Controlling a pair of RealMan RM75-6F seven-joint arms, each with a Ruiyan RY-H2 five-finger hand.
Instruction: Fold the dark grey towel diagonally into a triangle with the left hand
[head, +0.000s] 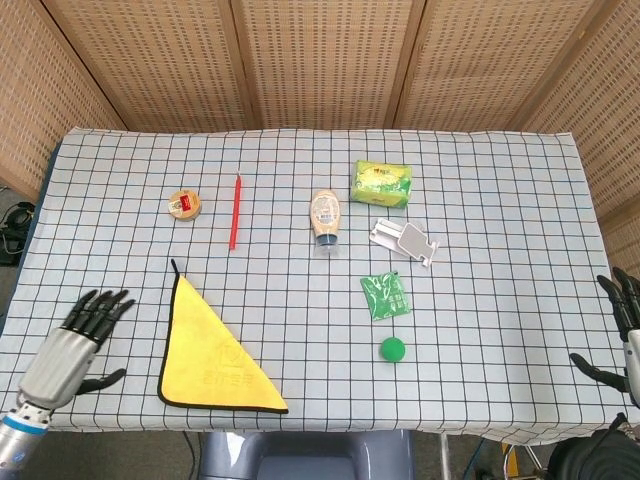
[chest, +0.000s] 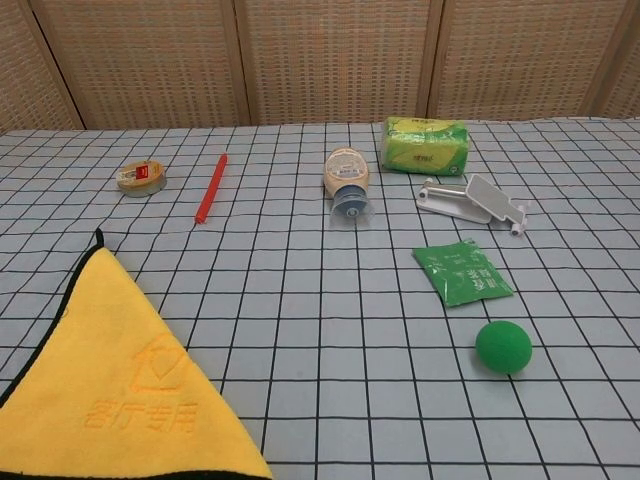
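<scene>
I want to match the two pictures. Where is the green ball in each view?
Head view: the green ball lies right of centre, near the front table edge.
Chest view: the green ball is at lower right.
Shared landmark: the green sachet lies just behind it in both.

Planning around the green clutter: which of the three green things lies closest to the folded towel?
The green ball: it lies nearest the towel. The green sachet and green tissue pack lie further back.

One towel (head: 212, 352), one ball (head: 392, 349), one bottle (head: 324, 217), one pen (head: 235, 212).
</scene>
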